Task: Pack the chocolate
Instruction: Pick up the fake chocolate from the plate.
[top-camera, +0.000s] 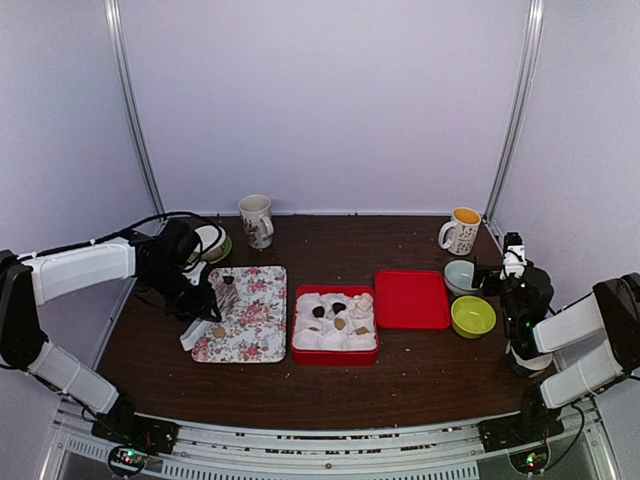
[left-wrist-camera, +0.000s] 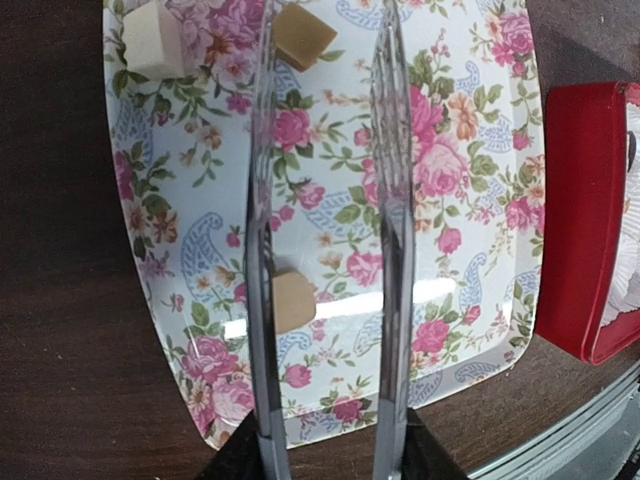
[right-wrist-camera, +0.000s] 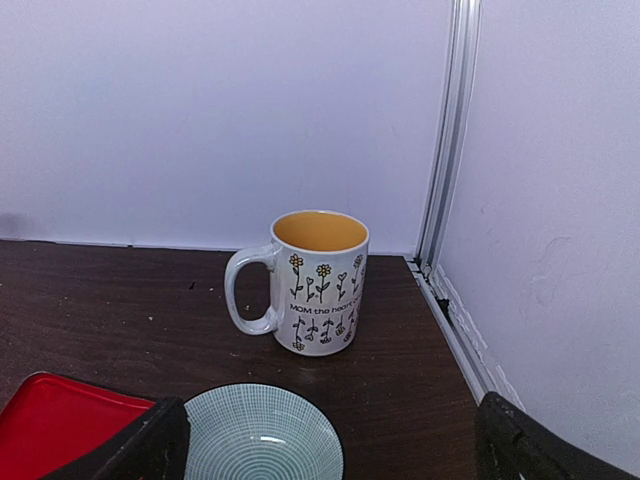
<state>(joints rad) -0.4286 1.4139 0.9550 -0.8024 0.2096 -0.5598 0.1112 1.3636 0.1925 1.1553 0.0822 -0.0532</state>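
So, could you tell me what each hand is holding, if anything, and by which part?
The left hand grips the metal tongs near their middle; the right hand holds nothing.

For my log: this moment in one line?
left tool: holds tongs over floral tray | tan chocolate: between tongs | right tool: open

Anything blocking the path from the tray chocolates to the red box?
Nothing visible. The box sits open just right of the tray, lid off on its far side. A tan chocolate lies between the tongs' blades.
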